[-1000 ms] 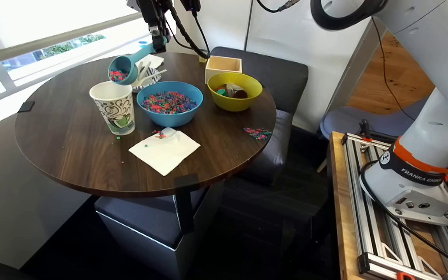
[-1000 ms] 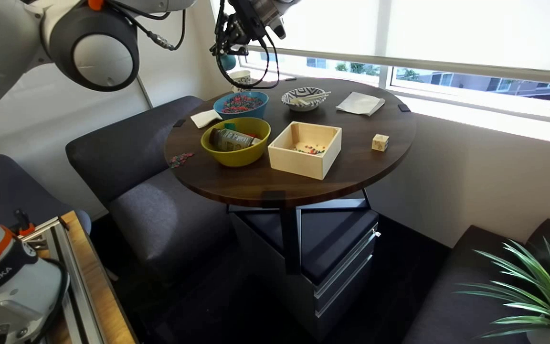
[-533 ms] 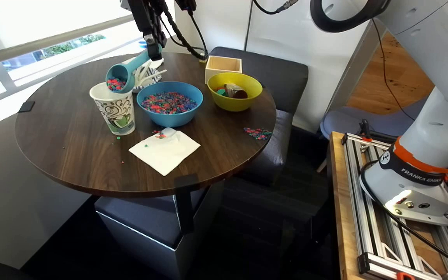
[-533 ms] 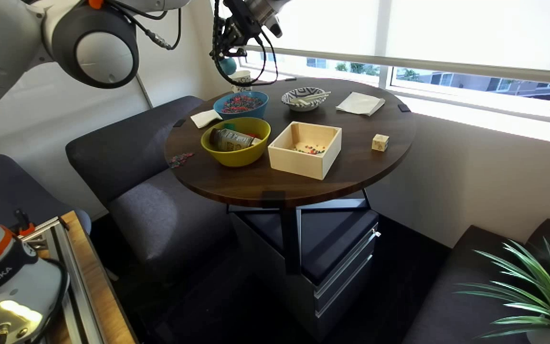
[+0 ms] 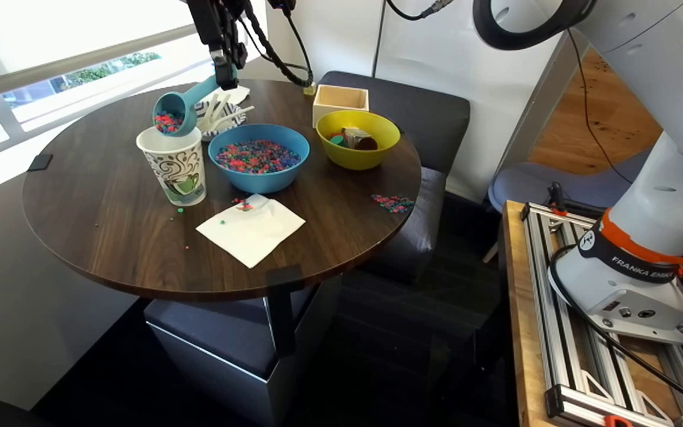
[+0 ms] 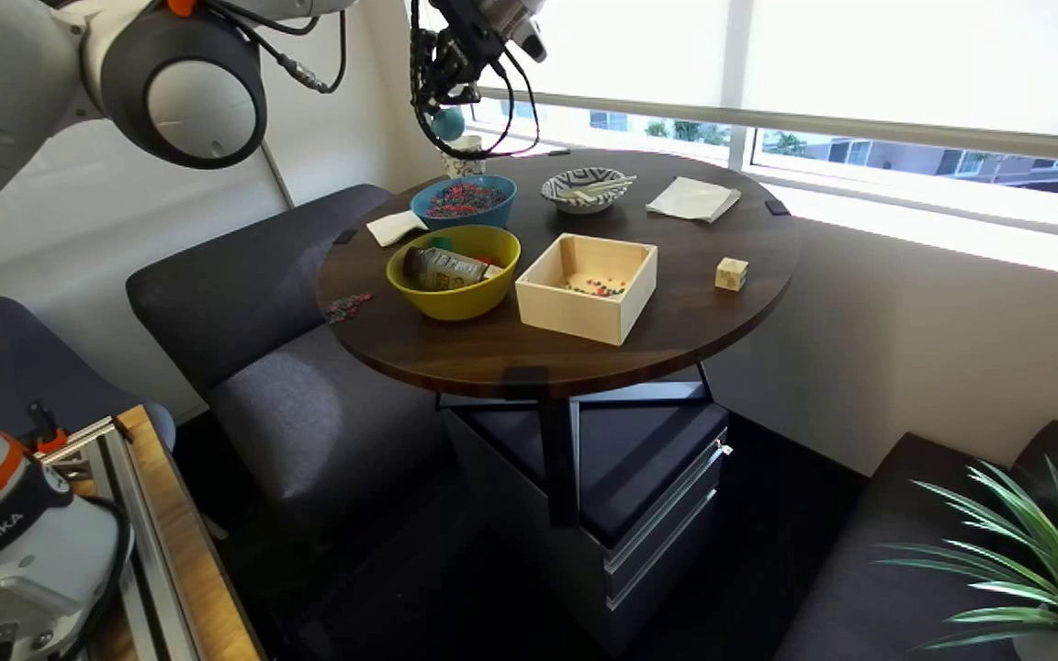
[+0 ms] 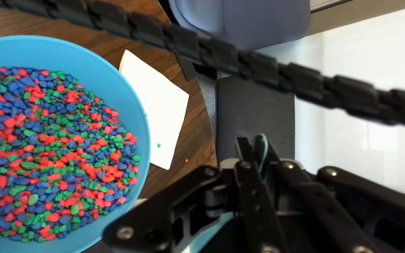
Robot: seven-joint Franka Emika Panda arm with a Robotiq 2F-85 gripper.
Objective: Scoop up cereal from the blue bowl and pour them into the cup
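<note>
Cup stands upright at the left of the round table in an exterior view, and over its mouth hangs the teal scoop, tilted, its opening facing left and near, a load of cereal sitting inside. Do scoop and cup touch? Cannot tell from here! Up the handle to the right, there's the gripper, clenched firmly on it. Beyond, on the far side, a patterned bowl with pale utensils. On to the blue bowl, just right of the cup, and it's packed with more cereal, red, green and blue in the wrist view. A white napkin lies just on its near side, a few pieces dotted over it. Further right and far, a wooden box; just beside it, the yellow bowl, a bottle lying inside. And by the table's right edge, cereal in a loose patch.
</note>
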